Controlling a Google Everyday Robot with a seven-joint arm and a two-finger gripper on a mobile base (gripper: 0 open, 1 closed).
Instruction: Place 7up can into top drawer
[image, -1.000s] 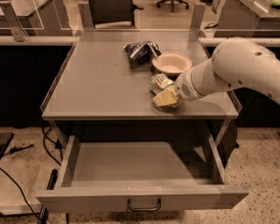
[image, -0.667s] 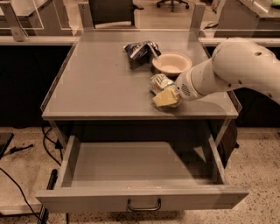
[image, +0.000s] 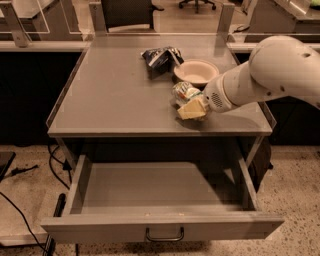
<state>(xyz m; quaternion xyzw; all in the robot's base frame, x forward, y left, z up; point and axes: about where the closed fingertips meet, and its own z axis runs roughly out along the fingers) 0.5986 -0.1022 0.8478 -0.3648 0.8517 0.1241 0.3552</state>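
The 7up can (image: 184, 92), silver-white with green and red marks, is starting to lift off the grey table top (image: 115, 95) just in front of the beige bowl. My gripper (image: 192, 107) comes in from the right on a white arm, and its pale fingers (image: 191, 110) are closed around the can's near end. The top drawer (image: 160, 227) is pulled fully open below the table, its inside bare, with a dark bar handle (image: 164, 235) at the centre of its front panel.
A round beige bowl (image: 196, 71) stands right behind the can. A dark wrinkled snack bag (image: 160, 57) lies behind it to the left. Cables (image: 55, 165) hang at the table's left side. Other desks and a chair stand behind.
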